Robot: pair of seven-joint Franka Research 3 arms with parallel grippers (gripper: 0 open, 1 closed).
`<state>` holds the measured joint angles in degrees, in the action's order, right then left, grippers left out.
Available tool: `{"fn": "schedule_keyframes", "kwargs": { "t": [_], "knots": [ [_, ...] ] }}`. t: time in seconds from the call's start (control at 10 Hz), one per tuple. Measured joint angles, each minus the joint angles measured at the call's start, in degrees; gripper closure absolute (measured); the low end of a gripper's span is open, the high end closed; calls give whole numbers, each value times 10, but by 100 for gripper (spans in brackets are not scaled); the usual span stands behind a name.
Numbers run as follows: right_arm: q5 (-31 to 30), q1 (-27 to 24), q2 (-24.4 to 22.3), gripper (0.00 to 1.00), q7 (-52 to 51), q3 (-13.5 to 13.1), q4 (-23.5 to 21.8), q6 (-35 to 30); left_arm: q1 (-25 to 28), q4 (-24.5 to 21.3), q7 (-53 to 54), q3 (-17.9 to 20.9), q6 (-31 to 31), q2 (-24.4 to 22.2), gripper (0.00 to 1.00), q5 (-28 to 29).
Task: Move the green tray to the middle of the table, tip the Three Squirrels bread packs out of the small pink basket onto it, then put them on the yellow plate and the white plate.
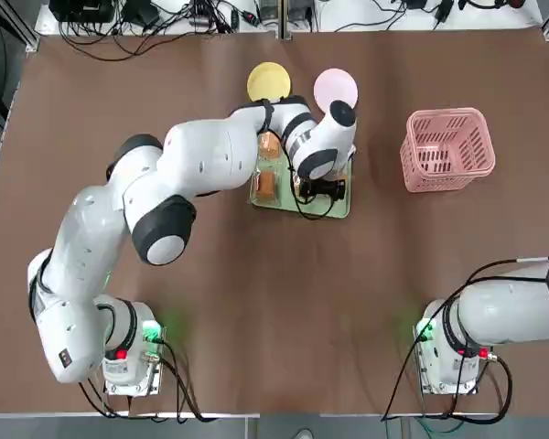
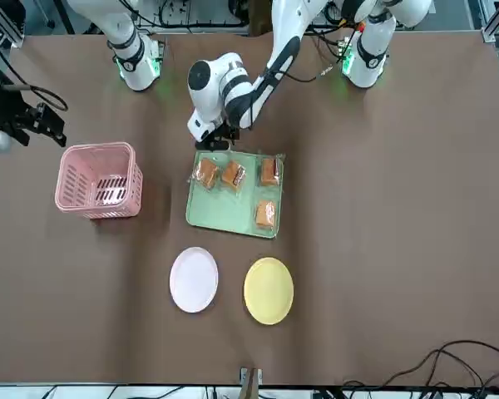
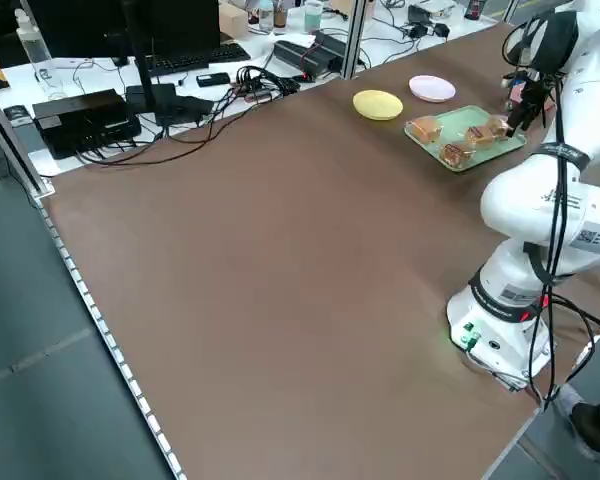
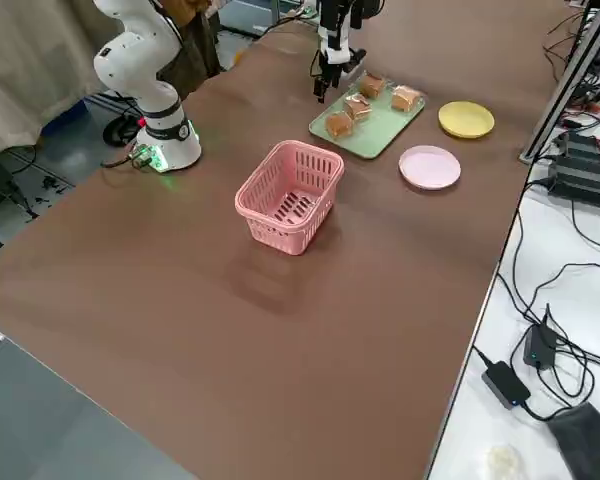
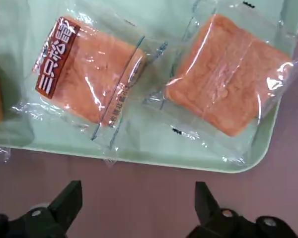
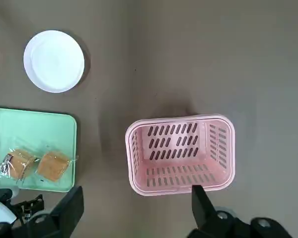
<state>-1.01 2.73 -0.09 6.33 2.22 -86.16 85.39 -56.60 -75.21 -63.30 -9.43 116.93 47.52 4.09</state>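
The green tray [image 2: 233, 212] lies near the middle of the dark brown surface [image 2: 399, 208], carrying four Three Squirrels bread packs [image 2: 233, 174]: three in a row along the edge nearest the robot and one [image 2: 265, 214] alone closer to the plates. Just beyond the tray's far edge sit the white plate [image 2: 194, 279] and the yellow plate [image 2: 269, 289], side by side, not touching and both bare. The small pink basket [image 2: 99, 179] stands upright and empty, well apart from the tray on the robot's right, with nothing between them. Cables and electronics crowd the bench past the far edge. The left arm reaches over the near edge of the tray, hiding part of it from overhead; its left tool [image 5: 139, 208] is spread wide with nothing between the fingers, poised over bare surface just beside the tray's near corner, seemingly short of contact with rim or packs. The right tool [image 6: 134, 213] is also spread and empty, held high above the surface on its own side, looking down on the basket
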Motion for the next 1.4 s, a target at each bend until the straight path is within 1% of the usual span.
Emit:
{"fn": "schedule_keyframes", "kwargs": {
  "t": [0.2,0.4,0.6,1.2,1.4],
  "knots": [
    [0,0,0,4,0,0,0,0,2,10,-44,7,1,-1,0,-1],
    [0,0,0,4,0,0,0,0,10,35,-71,48,3,-4,0,-1],
    [0,0,0,4,0,0,0,0,15,50,-80,72,30,-4,0,-2],
    [0,0,0,4,0,0,0,0,-6,48,-99,73,35,-3,0,-10],
    [0,0,0,4,0,0,0,0,-32,39,-99,71,27,6,0,-11]
  ]
}}
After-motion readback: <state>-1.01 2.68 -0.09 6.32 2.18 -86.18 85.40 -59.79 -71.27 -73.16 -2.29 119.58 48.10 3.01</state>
